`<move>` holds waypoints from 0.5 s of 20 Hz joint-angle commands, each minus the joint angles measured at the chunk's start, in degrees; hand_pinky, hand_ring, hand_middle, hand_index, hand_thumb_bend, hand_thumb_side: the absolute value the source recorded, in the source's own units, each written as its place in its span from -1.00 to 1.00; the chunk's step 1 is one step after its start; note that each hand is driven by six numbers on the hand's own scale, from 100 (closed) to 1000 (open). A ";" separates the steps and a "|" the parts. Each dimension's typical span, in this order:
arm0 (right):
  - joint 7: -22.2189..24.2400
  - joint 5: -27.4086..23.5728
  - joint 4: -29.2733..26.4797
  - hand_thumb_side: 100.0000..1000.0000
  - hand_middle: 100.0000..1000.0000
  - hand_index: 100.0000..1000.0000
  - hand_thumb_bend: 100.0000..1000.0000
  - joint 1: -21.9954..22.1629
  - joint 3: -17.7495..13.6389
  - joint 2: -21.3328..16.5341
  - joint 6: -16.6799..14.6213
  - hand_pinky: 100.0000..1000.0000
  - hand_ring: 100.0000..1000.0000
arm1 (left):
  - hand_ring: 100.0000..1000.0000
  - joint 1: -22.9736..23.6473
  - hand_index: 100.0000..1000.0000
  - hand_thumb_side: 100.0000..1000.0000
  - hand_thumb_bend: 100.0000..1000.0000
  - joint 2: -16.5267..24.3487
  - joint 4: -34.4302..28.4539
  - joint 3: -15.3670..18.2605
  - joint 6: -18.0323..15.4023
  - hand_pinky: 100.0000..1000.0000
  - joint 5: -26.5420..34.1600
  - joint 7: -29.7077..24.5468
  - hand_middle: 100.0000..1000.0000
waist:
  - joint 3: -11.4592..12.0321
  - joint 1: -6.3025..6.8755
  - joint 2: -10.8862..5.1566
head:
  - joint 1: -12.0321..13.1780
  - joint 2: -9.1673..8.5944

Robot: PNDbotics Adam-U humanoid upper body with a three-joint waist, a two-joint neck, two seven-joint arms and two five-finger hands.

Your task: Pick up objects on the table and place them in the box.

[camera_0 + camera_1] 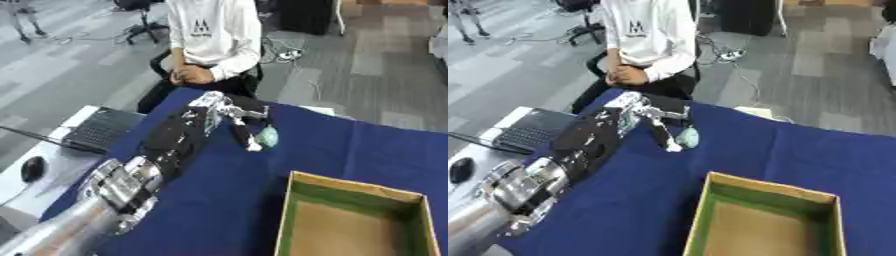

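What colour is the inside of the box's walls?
Green, on the box; the floor inside is brown. The left eye view shows it best.

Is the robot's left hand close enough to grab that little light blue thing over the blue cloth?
Yes. The left hand is stretched out and already holds the light blue thing between its fingertips.

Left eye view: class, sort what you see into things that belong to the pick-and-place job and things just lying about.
Job:
- left hand, fingers holding the object
- small pale teal object
- box, nothing seen inside
- blue table

Lying about:
- laptop
- mouse
- office chair
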 commanded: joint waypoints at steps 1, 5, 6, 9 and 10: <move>-16.66 0.30 -0.90 1.00 -0.62 -0.32 -1.00 0.25 -0.10 -0.82 -16.72 -0.91 -0.64 | -1.00 -0.98 -0.85 -0.42 -1.00 1.85 -4.94 -1.65 -4.01 -1.00 6.36 -4.37 -1.00 | 0.07 0.08 -1.08 | -0.03 -0.63; -16.66 0.10 -0.90 1.00 -0.62 -0.32 -1.00 0.28 -0.21 -1.14 -16.72 -0.91 -0.64 | -1.00 -0.45 -0.86 -0.42 -1.00 2.29 -12.24 -4.72 -4.21 -1.00 13.84 -4.97 -1.00 | 0.06 0.26 -1.26 | -0.21 -1.10; -16.66 0.08 -0.90 1.00 -0.62 -0.32 -1.00 0.31 -0.21 -1.17 -16.72 -0.91 -0.64 | -1.00 -0.24 -0.86 -0.43 -1.00 2.54 -14.22 -5.53 -4.03 -1.00 15.43 -5.16 -1.00 | 0.07 0.29 -1.28 | -0.27 -1.25; -16.66 0.23 -0.90 1.00 -0.63 -0.32 -1.00 0.39 -0.12 -1.14 -16.72 -0.91 -0.64 | -1.00 0.30 -0.87 -0.45 -1.00 3.39 -20.17 -8.10 -3.27 -1.00 19.75 -6.01 -1.00 | 0.11 0.33 -1.31 | -0.38 -1.50; -16.66 0.31 -0.90 1.00 -0.63 -0.32 -1.00 0.46 -0.05 -1.10 -16.72 -0.91 -0.64 | -1.00 0.36 -0.87 -0.47 -1.00 3.56 -22.26 -9.17 -3.31 -1.00 20.92 -6.47 -1.00 | 0.14 0.34 -1.33 | -0.33 -1.52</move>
